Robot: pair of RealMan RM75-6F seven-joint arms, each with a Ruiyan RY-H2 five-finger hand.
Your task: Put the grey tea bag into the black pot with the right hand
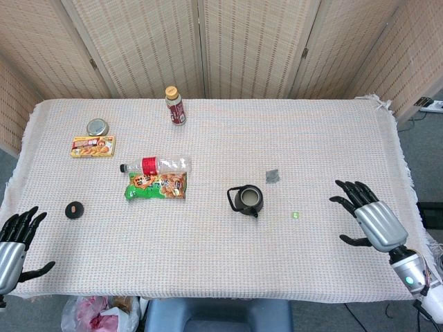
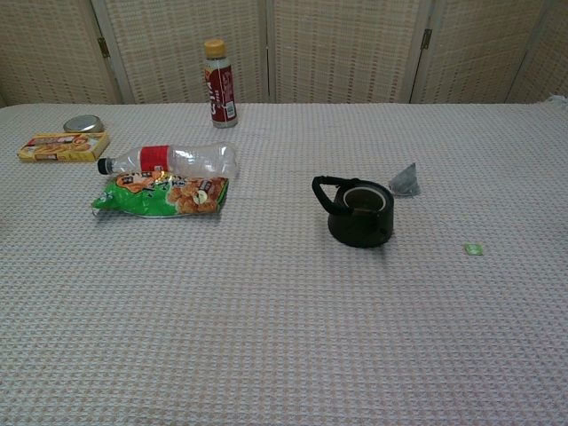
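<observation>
The grey tea bag (image 1: pixel 273 176) (image 2: pixel 406 180) lies on the cloth just right of and behind the black pot (image 1: pixel 247 200) (image 2: pixel 358 213), which stands lidless near the table's middle. My right hand (image 1: pixel 367 214) hovers over the table's right side with fingers spread, holding nothing, well to the right of the tea bag. At the front left corner my left hand (image 1: pixel 12 242) is open too, partly off the table edge. The chest view shows neither hand.
A small green scrap (image 1: pixel 295 216) lies right of the pot. On the left are a clear plastic bottle (image 1: pixel 156 166), a green snack bag (image 1: pixel 156 186), a yellow box (image 1: pixel 93 146), a tin (image 1: pixel 97 126), a black lid (image 1: pixel 73 209) and a brown bottle (image 1: pixel 174 105) at the back.
</observation>
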